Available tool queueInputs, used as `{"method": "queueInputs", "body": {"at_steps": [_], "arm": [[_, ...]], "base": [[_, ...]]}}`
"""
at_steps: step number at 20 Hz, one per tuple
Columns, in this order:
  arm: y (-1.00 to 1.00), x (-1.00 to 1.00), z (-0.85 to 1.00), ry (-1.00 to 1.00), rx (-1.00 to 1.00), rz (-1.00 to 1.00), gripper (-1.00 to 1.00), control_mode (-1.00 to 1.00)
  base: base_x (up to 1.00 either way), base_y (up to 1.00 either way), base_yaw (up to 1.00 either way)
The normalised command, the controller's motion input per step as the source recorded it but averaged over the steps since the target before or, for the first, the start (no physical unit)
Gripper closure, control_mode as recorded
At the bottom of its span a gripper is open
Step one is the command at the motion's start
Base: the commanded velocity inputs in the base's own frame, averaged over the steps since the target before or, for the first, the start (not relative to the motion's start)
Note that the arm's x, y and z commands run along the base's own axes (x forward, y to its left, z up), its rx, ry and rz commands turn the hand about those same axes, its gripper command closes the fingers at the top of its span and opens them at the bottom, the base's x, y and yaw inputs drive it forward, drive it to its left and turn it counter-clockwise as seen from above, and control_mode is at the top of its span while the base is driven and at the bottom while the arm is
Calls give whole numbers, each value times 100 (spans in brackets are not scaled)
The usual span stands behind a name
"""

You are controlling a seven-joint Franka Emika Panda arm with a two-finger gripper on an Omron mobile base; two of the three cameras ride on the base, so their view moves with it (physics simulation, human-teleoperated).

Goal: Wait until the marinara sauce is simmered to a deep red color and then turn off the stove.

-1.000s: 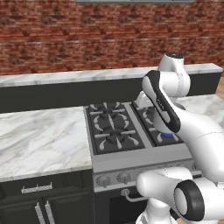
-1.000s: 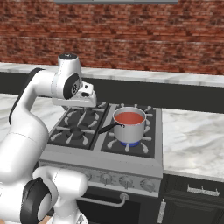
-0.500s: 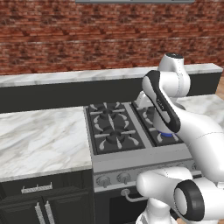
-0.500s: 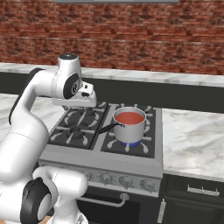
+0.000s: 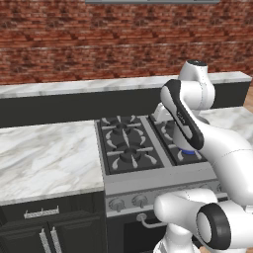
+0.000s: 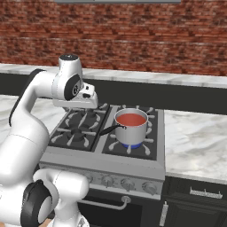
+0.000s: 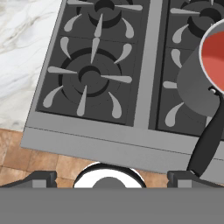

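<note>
Saucepan (image 6: 131,127): on stove (image 6: 106,153), front right burner, blue flame beneath; handle pointing front-left. Sauce (image 6: 131,119): inside saucepan, light red, likely not yet deep. Gripper (image 7: 111,175): fully open, empty, above stove's left burners. Risks: knob turned too early; wrong knob chosen; handle bumped during descent.

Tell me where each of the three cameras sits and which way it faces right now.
Left base view: behind the arm's left, facing the stove; the arm rises lower right.
Right base view: behind its right, facing the saucepan of marinara sauce; the arm rises lower left.
Hand view: looks down on the grates; open fingers at bottom.
Both base views share the stove.
</note>
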Motion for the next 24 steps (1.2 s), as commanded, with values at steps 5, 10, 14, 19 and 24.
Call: {"method": "queueInputs", "body": {"at_steps": [5,10,14,19,24], "arm": [[0,0,0,0,0,0,-100,-100],[-6,-14,0,0,1,-3,-100,-100],[-35,-31,-5,0,3,-10,-100,-100],[-37,-35,-3,0,3,-9,-100,-100],[-32,-33,-6,0,0,-9,-100,-100]], "base": [[0,0,0],[0,0,0],[0,0,0],[0,0,0],[0,0,0]]}}
